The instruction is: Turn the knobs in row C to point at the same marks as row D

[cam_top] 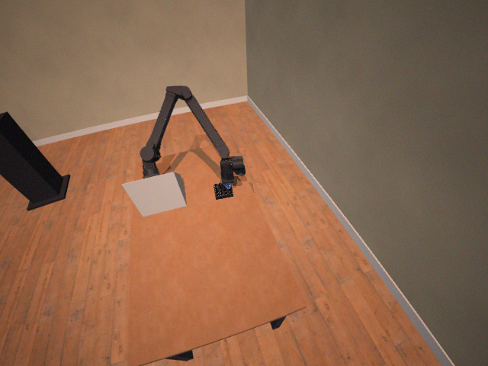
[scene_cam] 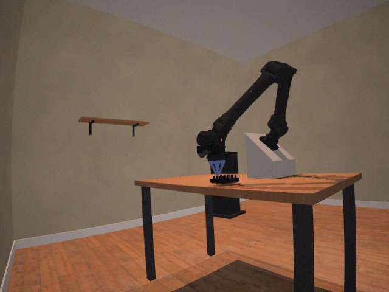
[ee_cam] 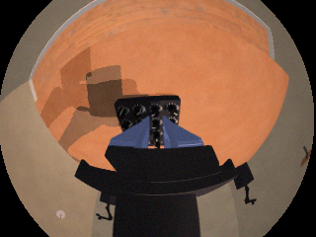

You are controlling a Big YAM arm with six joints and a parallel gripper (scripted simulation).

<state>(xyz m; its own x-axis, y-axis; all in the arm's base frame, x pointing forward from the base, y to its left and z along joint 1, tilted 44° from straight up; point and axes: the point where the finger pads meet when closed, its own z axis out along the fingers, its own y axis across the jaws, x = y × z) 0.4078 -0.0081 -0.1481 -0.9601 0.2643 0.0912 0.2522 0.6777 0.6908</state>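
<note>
The black knob box [cam_top: 224,196] [scene_cam: 225,181] [ee_cam: 148,100] stands on the table. In the wrist view the far row of four knobs shows whole, with white marks; blue fingers and the gripper body hide much of the nearer rows. The names, the socket and most pointer lines are too small or hidden to read. My gripper [cam_top: 228,187] [scene_cam: 217,173] [ee_cam: 156,119] points down over the box, its blue fingers slightly apart. A column of knobs shows through the narrow gap. The fingertips are at or just above the knob tops; no knob is plainly gripped.
A light wedge-shaped block [cam_top: 155,194] [scene_cam: 261,168] stands on the table [cam_top: 213,268] [scene_cam: 175,185] and holds the arm's base. The box lies near a table edge. A dark pillar [cam_top: 24,169] [scene_cam: 227,201] stands on the floor. A shelf [scene_cam: 113,121] hangs on the wall.
</note>
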